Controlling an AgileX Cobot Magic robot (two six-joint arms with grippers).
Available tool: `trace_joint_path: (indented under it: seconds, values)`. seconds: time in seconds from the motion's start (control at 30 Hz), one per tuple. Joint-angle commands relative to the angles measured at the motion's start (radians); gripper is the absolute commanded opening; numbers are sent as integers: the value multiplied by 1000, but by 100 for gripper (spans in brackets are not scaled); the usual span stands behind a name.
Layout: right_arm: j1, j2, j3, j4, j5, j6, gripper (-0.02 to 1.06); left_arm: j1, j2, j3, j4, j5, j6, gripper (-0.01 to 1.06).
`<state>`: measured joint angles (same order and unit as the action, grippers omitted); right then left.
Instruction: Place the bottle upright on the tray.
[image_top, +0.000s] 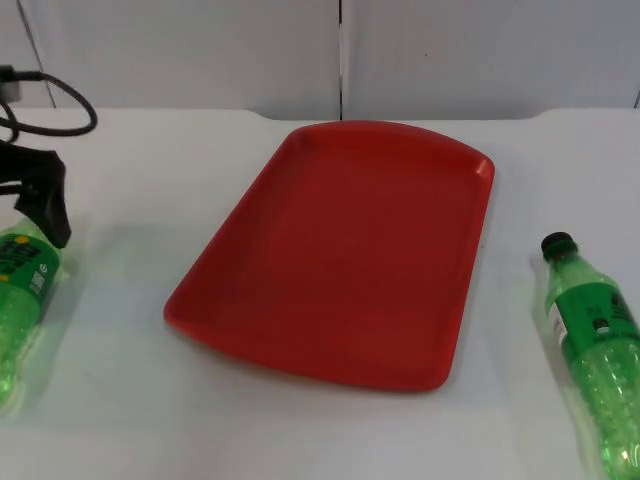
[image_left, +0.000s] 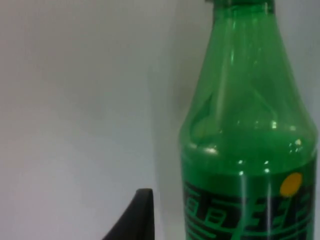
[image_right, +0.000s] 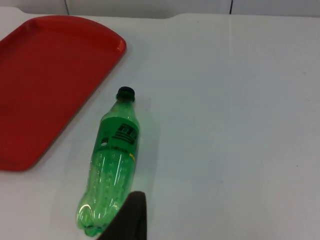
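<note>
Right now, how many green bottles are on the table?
2. One bottle lies left of the tray, at the left gripper. The other bottle lies right of the tray, cap toward the wall. Neither is on the tray.

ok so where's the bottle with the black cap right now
In the top view the bottle with the black cap lies on its side on the white table, right of the red tray, cap toward the wall.

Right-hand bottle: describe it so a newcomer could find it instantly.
Start from the red tray mid-table. On the white table, at the tray's right arm side, lies a green bottle, black cap toward the wall. The other green bottle lies across the tray, by the left pincer.
</note>
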<state>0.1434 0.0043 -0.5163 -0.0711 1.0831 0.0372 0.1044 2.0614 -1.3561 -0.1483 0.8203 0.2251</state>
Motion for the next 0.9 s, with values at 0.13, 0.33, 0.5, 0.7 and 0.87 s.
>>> trace_joint_path:
  seconds: [0.13, 0.33, 0.5, 0.7, 0.87]
  values:
    - [-4, -4, 0, 5, -6, 0, 105, -13, 39, -6, 45, -55, -52, 104]
    - [-4, -4, 0, 5, -6, 0, 105, -11, 84, -6, 51, -79, -58, 104]
    - [-4, -4, 0, 5, -6, 0, 105, -11, 122, -6, 40, -125, -58, 104]
    - [-4, -4, 0, 5, -6, 0, 105, -11, 153, -6, 29, -157, -54, 104]
    - [-4, -4, 0, 5, -6, 0, 105, -11, 180, -6, 29, -161, -54, 104]
